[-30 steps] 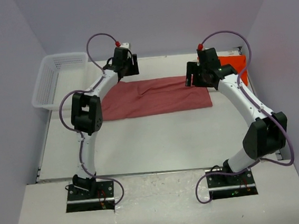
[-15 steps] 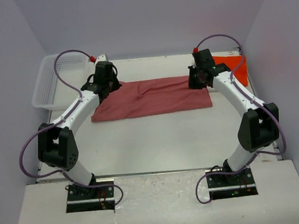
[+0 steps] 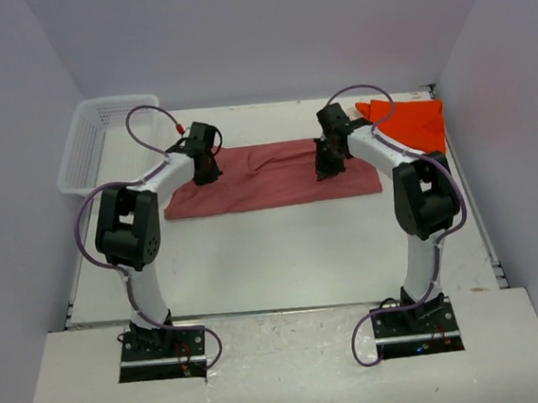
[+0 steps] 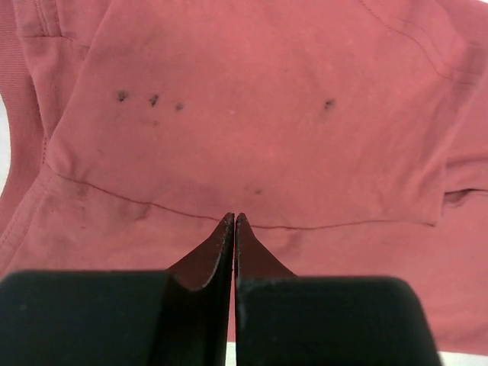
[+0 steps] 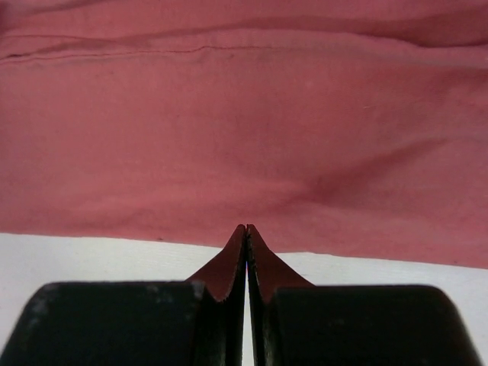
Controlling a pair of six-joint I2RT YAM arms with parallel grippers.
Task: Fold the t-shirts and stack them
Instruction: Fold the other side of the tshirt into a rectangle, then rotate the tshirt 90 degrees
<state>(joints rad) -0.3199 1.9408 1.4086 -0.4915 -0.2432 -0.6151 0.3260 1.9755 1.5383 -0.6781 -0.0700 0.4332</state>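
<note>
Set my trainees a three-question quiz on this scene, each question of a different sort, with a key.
1. Fill in: the basket stands at the far ____ corner of the table.
2. The rose-red t-shirt lies: A in the basket; B spread on the table; C draped over an arm.
3. True or false: the left gripper and right gripper are both shut on that t-shirt.
Key: 1 left; 2 B; 3 false.
</note>
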